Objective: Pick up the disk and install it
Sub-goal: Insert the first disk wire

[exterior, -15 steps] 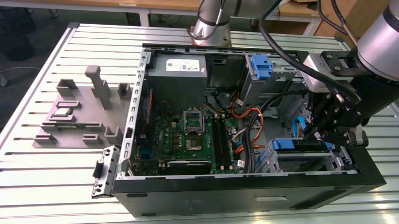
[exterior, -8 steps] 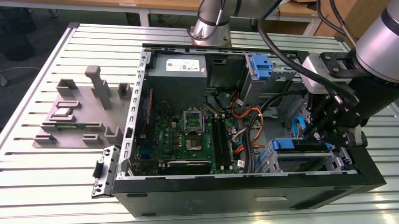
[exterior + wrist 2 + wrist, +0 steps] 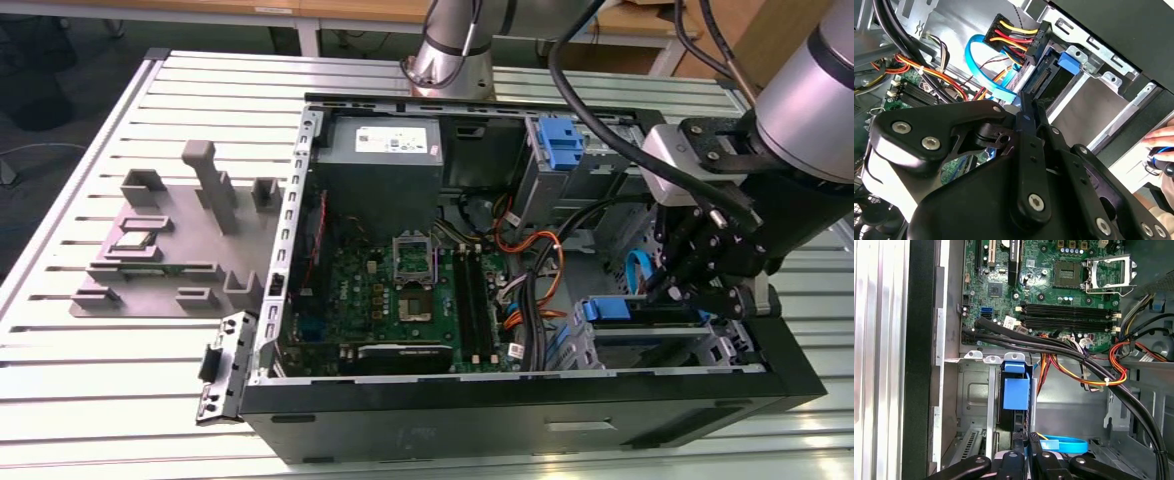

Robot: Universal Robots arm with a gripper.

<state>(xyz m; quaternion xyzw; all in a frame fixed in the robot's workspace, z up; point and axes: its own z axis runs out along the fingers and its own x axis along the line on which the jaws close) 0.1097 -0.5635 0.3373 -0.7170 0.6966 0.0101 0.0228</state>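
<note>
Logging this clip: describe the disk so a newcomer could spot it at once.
Find the open computer case on the slatted table. In its drive cage at the exterior view's right, just below the gripper, sits the disk. Its blue carrier sets it apart from the bare blue bracket at the case's far end.

Matt black metal claw [image 3: 1026, 460], glossy blue plastic on the disk [image 3: 1016, 392], bare dull-silver metal drive cage [image 3: 974, 390].
</note>
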